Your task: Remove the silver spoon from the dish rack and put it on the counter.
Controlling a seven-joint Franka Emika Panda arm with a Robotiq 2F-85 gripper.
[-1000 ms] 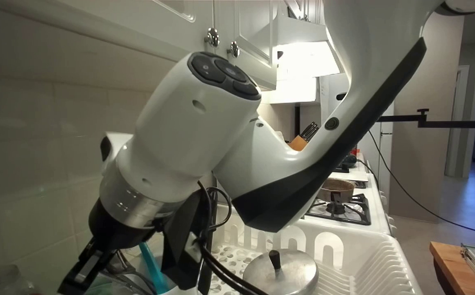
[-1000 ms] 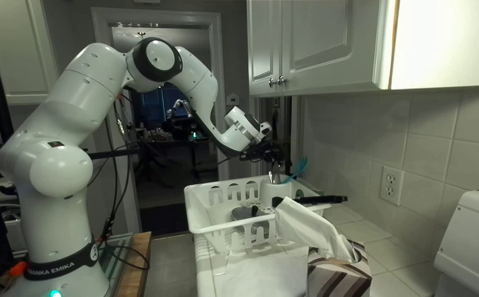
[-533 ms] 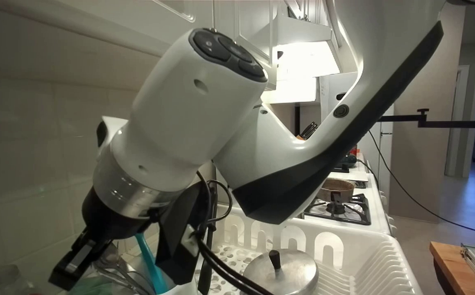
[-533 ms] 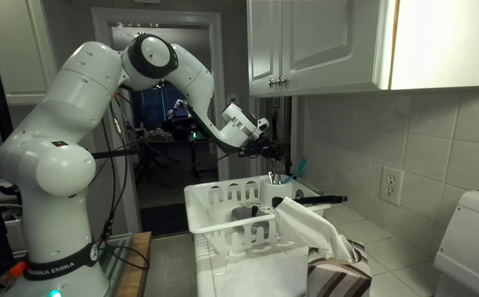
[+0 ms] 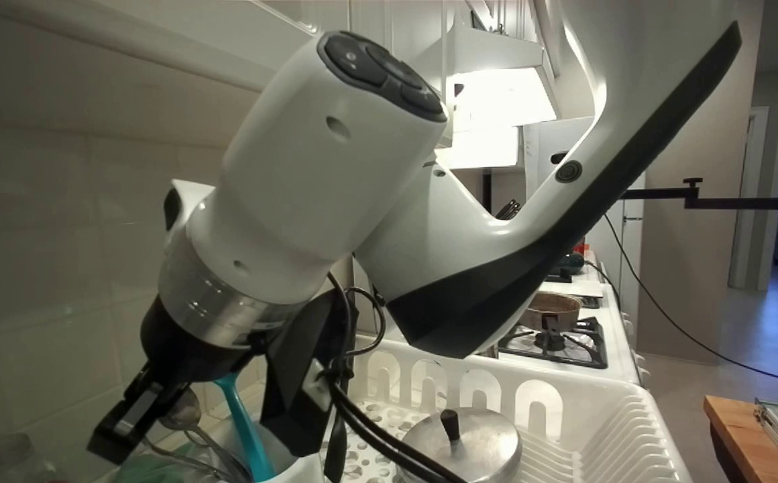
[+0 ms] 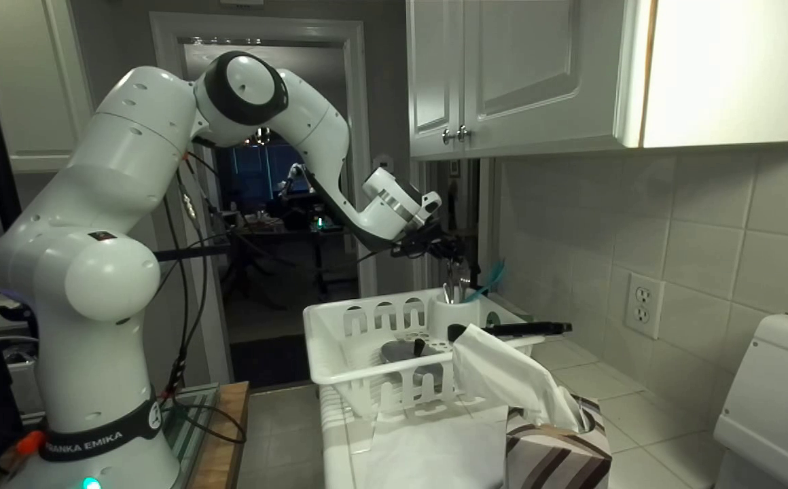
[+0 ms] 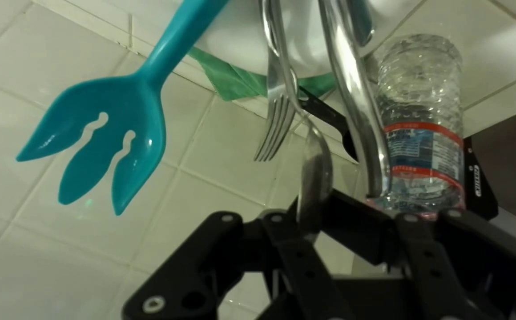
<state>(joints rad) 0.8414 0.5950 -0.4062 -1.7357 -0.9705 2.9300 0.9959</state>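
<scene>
Up past the rim of the white utensil cup [image 6: 453,319], the gripper [image 7: 316,212] pinched the silver spoon [image 7: 318,166] by its bowl.
The spoon's slim handle ran down toward the cup, which stood in the dish rack [image 5: 587,406]; a fork [image 7: 277,86] leaned just beside the handle. A teal forked utensil [image 7: 125,97] stuck out apart from the gripper, and a metal lid [image 5: 476,443] lay farther along in the rack.

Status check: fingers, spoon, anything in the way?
Fingers at the spoon, grip unclear. Spoon not yet on the counter, handle leading down toward the cup. Fork close by, might snag.
</scene>
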